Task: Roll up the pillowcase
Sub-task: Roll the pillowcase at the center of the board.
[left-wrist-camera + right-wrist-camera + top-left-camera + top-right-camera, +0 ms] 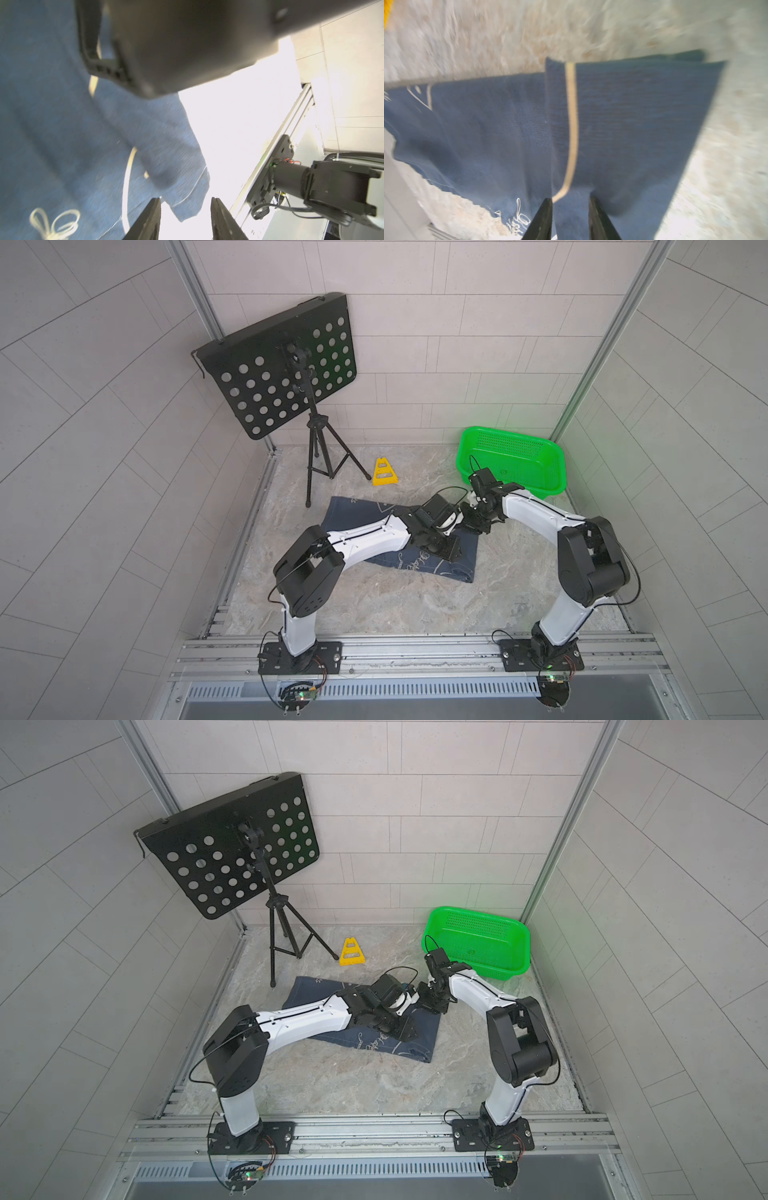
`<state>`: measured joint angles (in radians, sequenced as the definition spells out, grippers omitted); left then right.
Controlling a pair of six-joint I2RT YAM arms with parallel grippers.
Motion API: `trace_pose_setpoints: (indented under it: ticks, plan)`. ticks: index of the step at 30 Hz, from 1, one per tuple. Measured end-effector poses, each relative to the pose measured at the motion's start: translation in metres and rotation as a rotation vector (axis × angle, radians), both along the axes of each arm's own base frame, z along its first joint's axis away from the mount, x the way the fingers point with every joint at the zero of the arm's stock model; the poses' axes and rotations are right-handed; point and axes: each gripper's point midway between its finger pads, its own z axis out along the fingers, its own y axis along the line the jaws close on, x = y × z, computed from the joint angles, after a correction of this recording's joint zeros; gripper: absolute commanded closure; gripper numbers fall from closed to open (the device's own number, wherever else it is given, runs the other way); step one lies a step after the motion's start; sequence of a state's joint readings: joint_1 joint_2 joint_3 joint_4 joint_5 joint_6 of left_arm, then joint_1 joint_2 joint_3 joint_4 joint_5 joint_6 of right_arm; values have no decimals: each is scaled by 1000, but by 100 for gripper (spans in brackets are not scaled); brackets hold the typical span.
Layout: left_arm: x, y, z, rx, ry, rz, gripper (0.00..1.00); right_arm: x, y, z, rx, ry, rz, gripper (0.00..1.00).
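The pillowcase [432,568] [390,1046] is a dark navy cloth with pale drawings and script, lying partly folded on the marbled table in both top views. Both arms reach over its right half. My left gripper [186,200] stands open, and only the bright table shows between its fingers, with a cloth corner [187,197] just beyond them. In a top view the left gripper [446,549] sits low over the cloth. My right gripper [571,200] [478,529] is at the cloth's far right edge. Its jaws are apart with a fold of pillowcase [633,124] between them, beside a pale stripe [572,124].
A green basket [513,458] stands at the back right, close behind the right arm. A yellow trapezoid piece [384,472] lies behind the cloth. A black music stand [276,364] on a tripod occupies the back left. The right gripper's dark body [187,41] fills the left wrist view's upper part.
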<state>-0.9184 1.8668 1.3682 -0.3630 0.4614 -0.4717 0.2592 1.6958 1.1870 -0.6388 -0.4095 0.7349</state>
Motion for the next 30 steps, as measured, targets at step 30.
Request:
trace_pose_setpoints:
  ticks: [30]
  plan:
    - [4, 39, -87, 413, -154, -87, 61, 58, -19, -48, 67, -92, -15, 81]
